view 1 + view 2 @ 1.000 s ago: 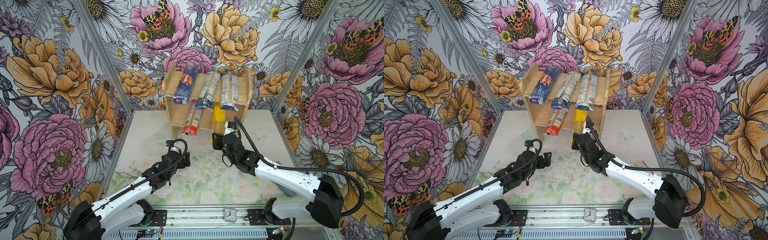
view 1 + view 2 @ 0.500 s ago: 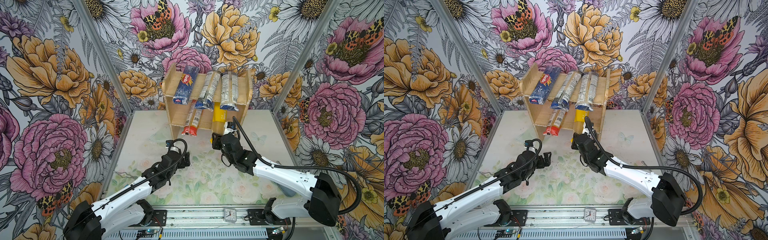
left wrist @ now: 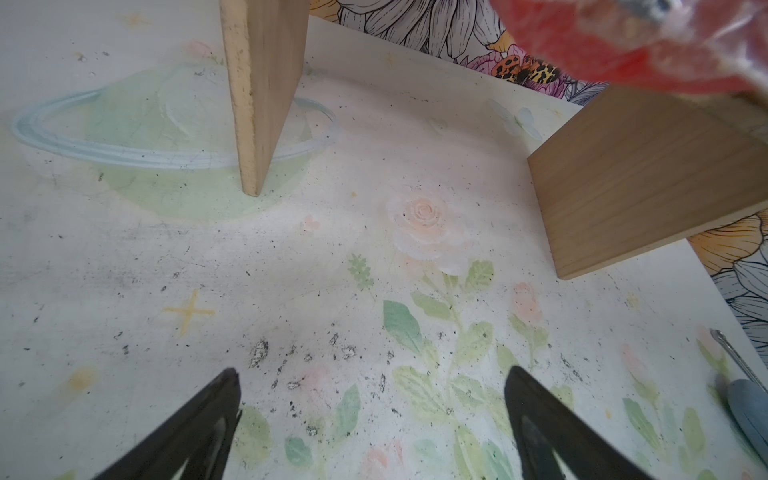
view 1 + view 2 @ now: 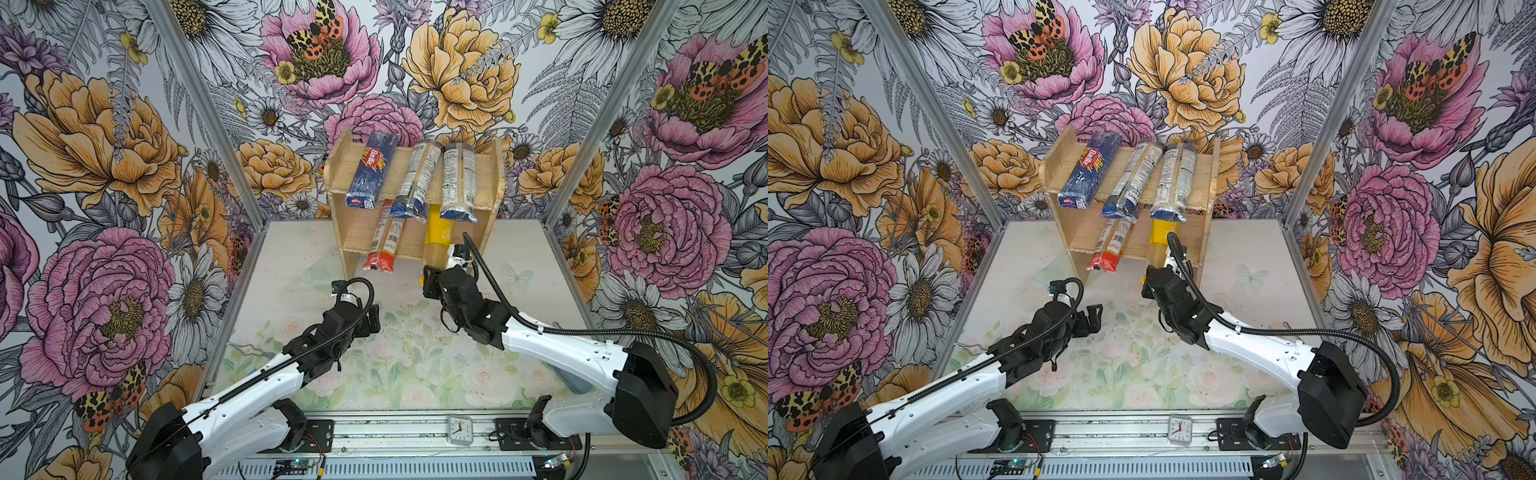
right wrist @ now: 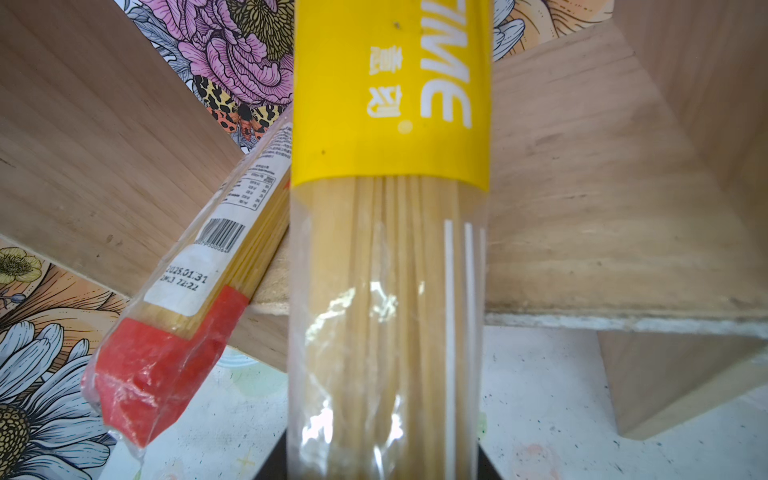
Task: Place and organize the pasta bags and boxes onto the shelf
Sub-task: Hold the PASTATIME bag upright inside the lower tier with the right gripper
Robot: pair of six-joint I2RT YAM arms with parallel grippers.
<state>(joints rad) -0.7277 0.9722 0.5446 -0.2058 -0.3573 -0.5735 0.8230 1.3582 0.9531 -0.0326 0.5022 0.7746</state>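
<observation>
The wooden shelf (image 4: 357, 228) stands at the back of the table. On its upper tier lie the dark blue Barilla pack (image 4: 371, 170) and two clear packs with blue ends (image 4: 415, 178) (image 4: 457, 183), all overhanging the front edge. The red-ended pack (image 4: 384, 245) lies slanted on the lower tier. Beside it is the yellow pack (image 4: 438, 237), with my right gripper (image 4: 430, 276) shut on its near end. In the right wrist view the yellow pack (image 5: 386, 249) fills the middle, resting on the lower board (image 5: 582, 208). My left gripper (image 4: 370, 320) hovers open and empty over the mat (image 3: 374, 415).
A shelf leg (image 3: 262, 104) and a side panel (image 3: 644, 187) stand ahead of the left gripper. A grey-blue pad (image 4: 575, 382) lies at the front right under the right arm. A small clock (image 4: 459, 430) sits on the front rail. Floral walls enclose three sides.
The right gripper has shifted slightly left with the yellow pack still in its grip. The left arm has stayed put.
</observation>
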